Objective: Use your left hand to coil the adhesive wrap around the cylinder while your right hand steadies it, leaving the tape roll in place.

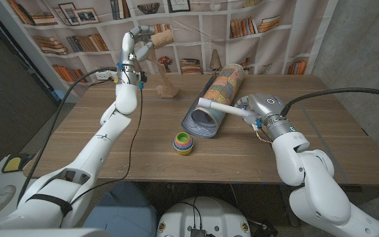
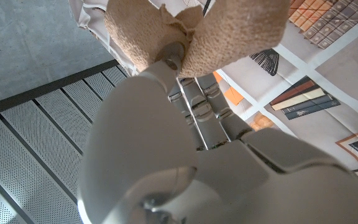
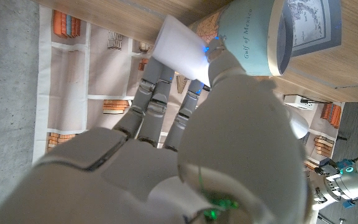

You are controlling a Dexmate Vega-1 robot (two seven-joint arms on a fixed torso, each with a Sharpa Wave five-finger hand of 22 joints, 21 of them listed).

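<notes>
The cylinder (image 1: pixel 217 100), a map-printed tube, lies on its side mid-table (image 1: pixel 110 141). The right hand (image 1: pixel 245 108) grips a white roll (image 1: pixel 217 106) in the air above it. The left hand (image 1: pixel 139 41) is raised high over the far left, fingers clenched on the tan wrap roll (image 1: pixel 160 38); a strip hangs down to the table. Stacked colourful cups (image 1: pixel 183 142) sit near the tube.
</notes>
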